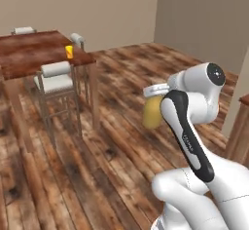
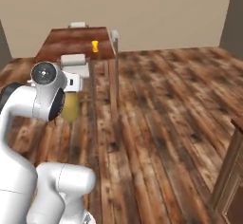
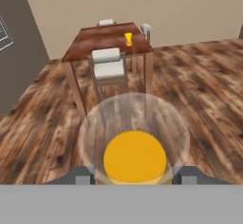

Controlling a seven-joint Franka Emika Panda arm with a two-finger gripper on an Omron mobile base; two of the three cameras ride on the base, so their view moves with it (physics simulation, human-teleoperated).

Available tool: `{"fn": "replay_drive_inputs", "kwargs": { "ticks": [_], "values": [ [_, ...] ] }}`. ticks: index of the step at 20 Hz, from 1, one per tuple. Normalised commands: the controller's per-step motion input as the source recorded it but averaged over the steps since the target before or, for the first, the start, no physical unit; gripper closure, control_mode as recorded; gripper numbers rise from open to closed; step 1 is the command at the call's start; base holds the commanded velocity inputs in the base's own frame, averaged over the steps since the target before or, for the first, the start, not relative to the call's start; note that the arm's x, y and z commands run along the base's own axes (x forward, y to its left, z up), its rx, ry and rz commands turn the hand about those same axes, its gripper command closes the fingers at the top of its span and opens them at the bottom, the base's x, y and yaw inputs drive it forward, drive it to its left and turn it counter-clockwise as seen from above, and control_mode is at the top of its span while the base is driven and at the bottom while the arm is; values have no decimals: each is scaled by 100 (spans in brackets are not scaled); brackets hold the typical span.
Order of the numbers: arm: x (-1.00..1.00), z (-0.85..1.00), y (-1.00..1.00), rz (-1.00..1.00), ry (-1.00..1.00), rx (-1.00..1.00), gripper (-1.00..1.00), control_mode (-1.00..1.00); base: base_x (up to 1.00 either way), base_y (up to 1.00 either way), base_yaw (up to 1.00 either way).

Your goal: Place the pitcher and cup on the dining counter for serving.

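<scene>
The pitcher (image 3: 135,156), clear glass with yellow-orange contents, sits between my gripper's (image 3: 135,176) two fingertips (image 3: 83,175), seen end-on in the hand view. In the base views the pitcher (image 1: 152,112) (image 2: 70,108) hangs in the air by my arm's wrist, well above the wood floor. My gripper is shut on it. The small yellow cup (image 1: 69,52) (image 2: 95,46) (image 3: 128,39) stands upright near the front right corner of the dining counter (image 1: 29,53) (image 2: 71,42) (image 3: 102,40), some way ahead of the gripper.
A white-cushioned stool (image 1: 56,78) (image 2: 75,64) (image 3: 108,64) stands at the counter's near end and another stool (image 1: 77,39) (image 2: 114,35) at its right side. A wooden cabinet edge (image 1: 240,126) (image 2: 232,161) rises at the right. Open wood floor lies between me and the counter.
</scene>
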Motion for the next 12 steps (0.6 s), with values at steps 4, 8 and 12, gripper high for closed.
{"fn": "replay_drive_inputs", "kwargs": {
  "ticks": [4,8,12],
  "values": [
    [0,0,0,0,0,0,100,100,100,0,25],
    [0,0,0,0,0,0,100,100,100,20,17],
    [0,0,0,0,0,0,100,100,100,84,10]
  ]
}}
